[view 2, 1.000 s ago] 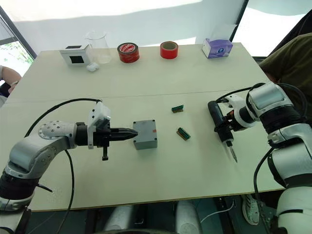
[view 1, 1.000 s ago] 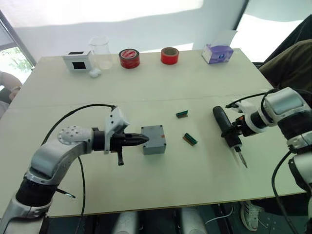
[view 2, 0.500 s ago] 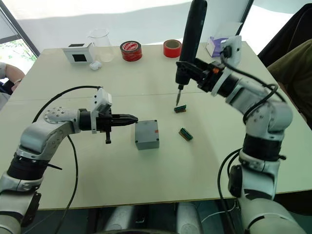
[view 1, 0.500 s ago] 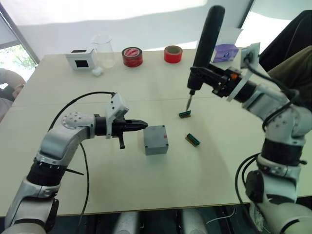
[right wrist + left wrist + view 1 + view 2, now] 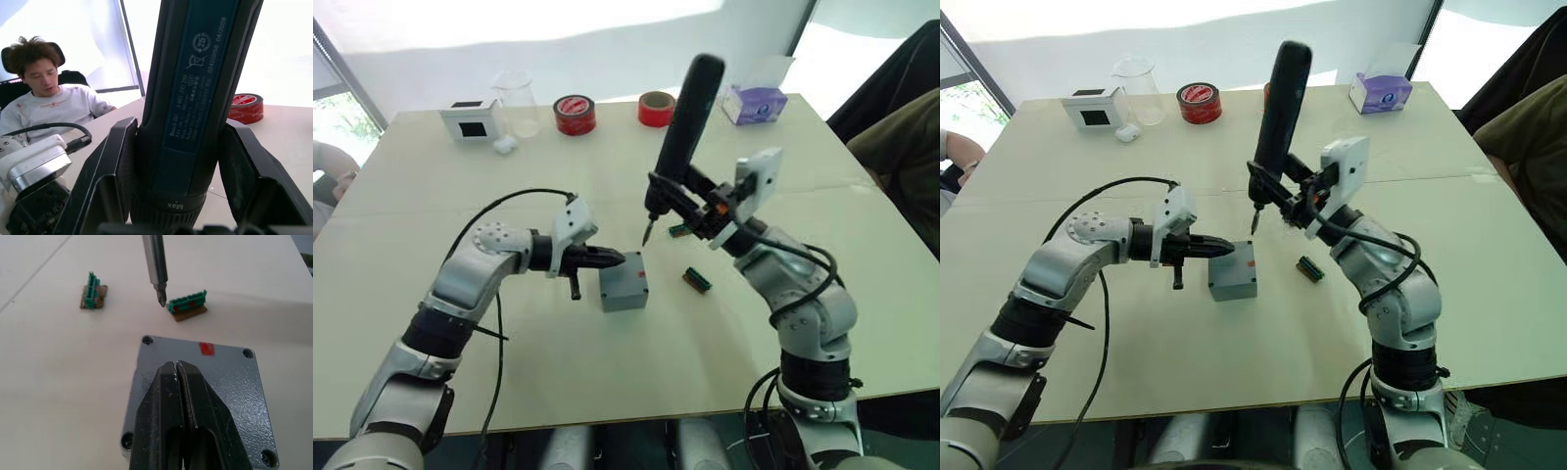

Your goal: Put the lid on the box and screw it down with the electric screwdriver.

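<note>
Sitting mid-table, lid (image 5: 623, 275) on the box (image 5: 626, 295), red mark on its right side. Reaching over lid's far left part with left gripper (image 5: 177, 370), fingers pinched together, holding nothing. Hovering just above and beyond lid's far corner, electric screwdriver (image 5: 681, 130), near upright, bit tip apart from lid, clamped in right gripper (image 5: 175, 196). Lying just past the bit, two green connectors (image 5: 188, 305). Along far table (image 5: 607, 372) edge: tape rolls (image 5: 574, 115), beaker (image 5: 515, 101), white box (image 5: 471, 119), tissue box (image 5: 750, 102).
</note>
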`<action>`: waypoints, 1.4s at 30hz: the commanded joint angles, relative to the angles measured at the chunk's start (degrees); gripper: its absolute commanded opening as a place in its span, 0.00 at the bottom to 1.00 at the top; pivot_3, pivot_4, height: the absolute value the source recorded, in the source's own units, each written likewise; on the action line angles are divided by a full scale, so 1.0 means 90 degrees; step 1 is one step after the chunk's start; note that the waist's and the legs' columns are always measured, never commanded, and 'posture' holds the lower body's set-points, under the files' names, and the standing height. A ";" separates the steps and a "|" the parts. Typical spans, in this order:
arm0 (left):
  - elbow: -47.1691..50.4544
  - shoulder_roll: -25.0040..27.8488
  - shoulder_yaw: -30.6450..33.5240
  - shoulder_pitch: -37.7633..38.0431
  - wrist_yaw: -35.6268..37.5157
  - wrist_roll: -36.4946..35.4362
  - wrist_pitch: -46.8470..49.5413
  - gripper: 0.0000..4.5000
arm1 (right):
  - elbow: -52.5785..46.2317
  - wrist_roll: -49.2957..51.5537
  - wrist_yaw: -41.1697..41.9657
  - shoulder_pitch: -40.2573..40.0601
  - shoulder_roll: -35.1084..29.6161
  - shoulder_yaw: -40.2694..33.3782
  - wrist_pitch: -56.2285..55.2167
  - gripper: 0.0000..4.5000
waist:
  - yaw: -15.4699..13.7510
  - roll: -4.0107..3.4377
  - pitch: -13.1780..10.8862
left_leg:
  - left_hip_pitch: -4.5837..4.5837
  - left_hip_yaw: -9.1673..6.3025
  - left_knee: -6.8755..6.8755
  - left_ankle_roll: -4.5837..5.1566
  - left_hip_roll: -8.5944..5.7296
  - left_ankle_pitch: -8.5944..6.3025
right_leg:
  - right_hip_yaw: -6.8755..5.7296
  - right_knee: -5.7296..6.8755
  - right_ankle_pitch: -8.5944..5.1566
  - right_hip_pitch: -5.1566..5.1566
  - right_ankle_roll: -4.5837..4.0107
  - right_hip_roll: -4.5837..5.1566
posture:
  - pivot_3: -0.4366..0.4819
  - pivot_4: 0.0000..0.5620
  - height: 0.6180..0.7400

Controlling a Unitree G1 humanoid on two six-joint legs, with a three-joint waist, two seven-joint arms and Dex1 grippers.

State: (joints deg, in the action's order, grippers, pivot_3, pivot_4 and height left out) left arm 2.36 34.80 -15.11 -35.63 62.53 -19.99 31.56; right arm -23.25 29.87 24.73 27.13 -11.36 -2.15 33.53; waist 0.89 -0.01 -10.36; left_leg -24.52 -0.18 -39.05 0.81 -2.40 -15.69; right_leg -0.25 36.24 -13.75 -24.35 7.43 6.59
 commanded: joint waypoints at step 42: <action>0.0261 0.0079 -0.0028 0.0408 0.0149 0.0231 0.0004 0.00 | 0.0549 -0.1289 0.0039 -0.0506 0.0199 0.0770 -0.1965 0.43 | -0.0013 -0.0001 0.0005 | 0.0014 -0.0003 -0.0002 0.0011 0.0001 -0.0006 | 0.0000 0.0000 0.0000 0.0010 -0.0001 -0.0001 | 0.48 0.27 1.00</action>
State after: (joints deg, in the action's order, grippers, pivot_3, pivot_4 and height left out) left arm 4.73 35.08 -14.56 -32.49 63.74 -18.73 30.54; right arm -17.42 18.26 25.10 22.13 -10.04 4.81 17.20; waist 0.77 -0.01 -10.31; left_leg -24.39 -0.21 -39.07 0.92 -2.39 -15.75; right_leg -0.25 36.24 -13.76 -24.25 7.42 6.59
